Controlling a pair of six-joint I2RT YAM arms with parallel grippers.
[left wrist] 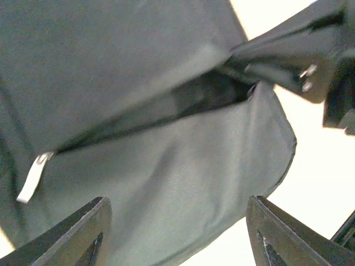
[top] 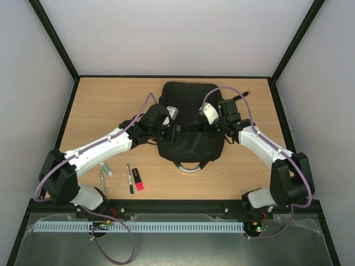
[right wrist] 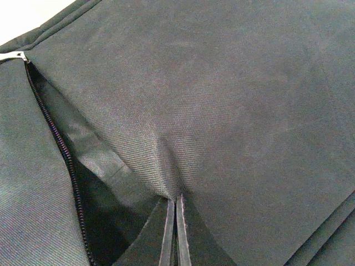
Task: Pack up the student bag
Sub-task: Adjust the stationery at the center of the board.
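Note:
The student bag (top: pixel 191 130) lies flat in the middle of the table, black, with its grey loop handle (top: pixel 190 166) toward the arms. My left gripper (top: pixel 169 124) hovers over the bag's left side. In the left wrist view it (left wrist: pixel 177 235) is open, its fingers (left wrist: pixel 83 233) wide apart over bare fabric with nothing between them. A pocket's zip (left wrist: pixel 166 105) gapes open, a white pull tab (left wrist: pixel 32 178) at its end. My right gripper (top: pixel 208 123) is at the bag's right side; it (right wrist: pixel 176 208) is shut, pinching a puckered fold of bag fabric (right wrist: pixel 222 111) beside the open zip (right wrist: pixel 61 149).
Several pens and markers lie on the table at the front left: a green-and-white marker (top: pixel 106 169), a thin pen (top: pixel 102 180), a black pen (top: pixel 130 178) and a red highlighter (top: pixel 137 180). Black frame posts and walls enclose the table.

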